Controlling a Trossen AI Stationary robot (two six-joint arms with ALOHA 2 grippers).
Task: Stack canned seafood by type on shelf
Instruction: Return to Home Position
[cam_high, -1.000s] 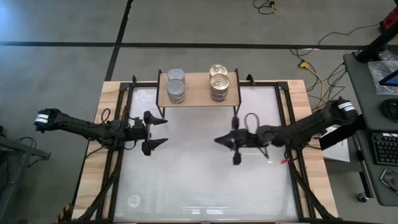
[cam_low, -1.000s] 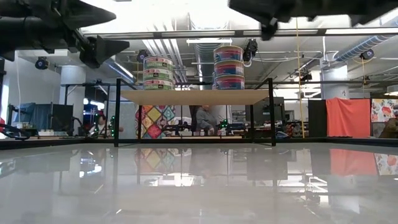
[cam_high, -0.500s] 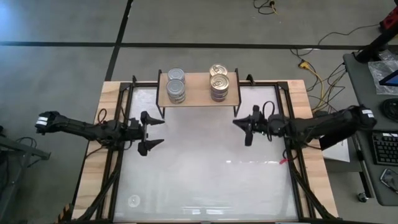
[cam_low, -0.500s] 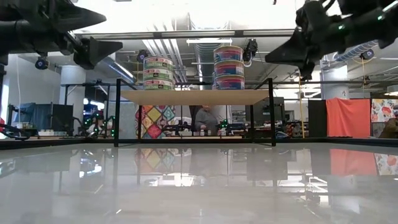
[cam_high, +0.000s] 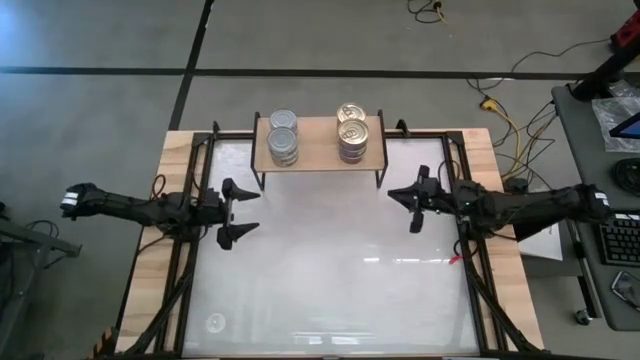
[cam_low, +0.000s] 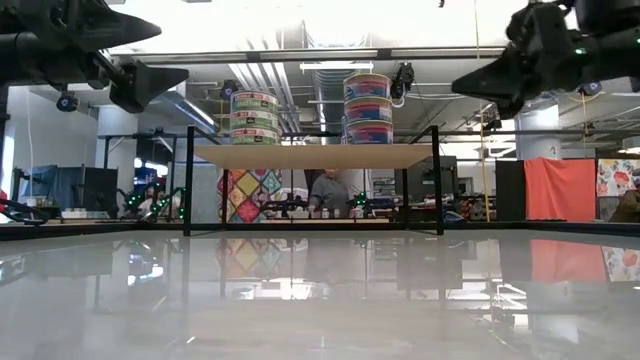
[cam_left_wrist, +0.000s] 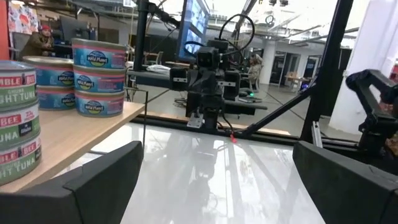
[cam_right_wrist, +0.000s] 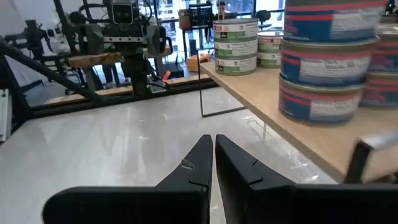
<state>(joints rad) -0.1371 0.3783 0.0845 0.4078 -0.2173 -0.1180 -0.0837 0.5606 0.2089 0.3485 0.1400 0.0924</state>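
Observation:
The shelf (cam_high: 320, 150) stands at the table's far edge on black legs. Silver-lidded cans (cam_high: 283, 141) are stacked at its left end and gold-lidded cans (cam_high: 352, 131) toward its right. The low view shows both stacks (cam_low: 254, 116) (cam_low: 368, 108) resting on the board. My left gripper (cam_high: 250, 211) (cam_low: 165, 50) (cam_left_wrist: 217, 168) hovers open near the shelf's left legs with nothing between its fingers. My right gripper (cam_high: 393, 195) (cam_low: 458, 88) (cam_right_wrist: 212, 142) is shut and bare, level with the shelf's right end, just to its right. Both are clear of the table.
Black frame rails (cam_high: 195, 200) (cam_high: 460, 200) run along both table sides. The white tabletop (cam_high: 330, 290) in front of the shelf is bare. A person (cam_low: 326, 190) sits in the room beyond. A desk with a keyboard (cam_high: 620, 235) stands to the right.
My right gripper has drawn back from the table's middle toward the right edge, sinking a little, and has stayed shut. My left gripper has pulled back slightly toward the left edge, still open. The cans have not moved.

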